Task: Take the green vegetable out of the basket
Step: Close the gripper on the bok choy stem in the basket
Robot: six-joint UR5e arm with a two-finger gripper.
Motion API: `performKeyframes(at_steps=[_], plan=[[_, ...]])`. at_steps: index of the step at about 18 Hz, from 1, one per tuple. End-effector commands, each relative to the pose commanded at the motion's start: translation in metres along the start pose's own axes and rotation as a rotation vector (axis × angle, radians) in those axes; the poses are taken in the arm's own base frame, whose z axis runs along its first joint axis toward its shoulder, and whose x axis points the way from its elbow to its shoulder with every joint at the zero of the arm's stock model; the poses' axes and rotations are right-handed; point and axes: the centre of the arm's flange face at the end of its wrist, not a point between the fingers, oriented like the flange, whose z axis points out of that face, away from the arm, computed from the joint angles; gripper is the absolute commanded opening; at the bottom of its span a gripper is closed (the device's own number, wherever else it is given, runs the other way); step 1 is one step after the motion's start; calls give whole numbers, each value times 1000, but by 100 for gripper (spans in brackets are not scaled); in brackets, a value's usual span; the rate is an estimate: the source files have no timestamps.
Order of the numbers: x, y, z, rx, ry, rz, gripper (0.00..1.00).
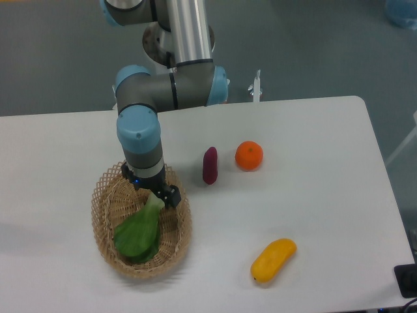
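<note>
The green vegetable (pixel 137 233) lies inside the tan wicker basket (pixel 103 202) at the front left of the table. Its dark leaves point to the front left and its pale stem points up to the back right. My gripper (pixel 151 188) points straight down over the back of the basket, right at the stem end. Its jaws stand apart, one on each side of the stem tip, so it is open. The arm hides where the fingertips meet the stem.
A purple sweet potato (pixel 210 165) and an orange (pixel 249 156) lie on the white table (pixel 306 195) to the right of the basket. A yellow mango-like fruit (pixel 273 259) lies at the front right. The arm's base stands behind the table.
</note>
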Motion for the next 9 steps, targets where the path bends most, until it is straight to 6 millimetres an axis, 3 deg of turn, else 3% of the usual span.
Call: performKeyframes(at_steps=[6,7,9], plan=[[3,-8,10,6,-7,3,100],[3,-8,10,11,-11,-4,94],[3,-8,11,5,-18,-18,62]])
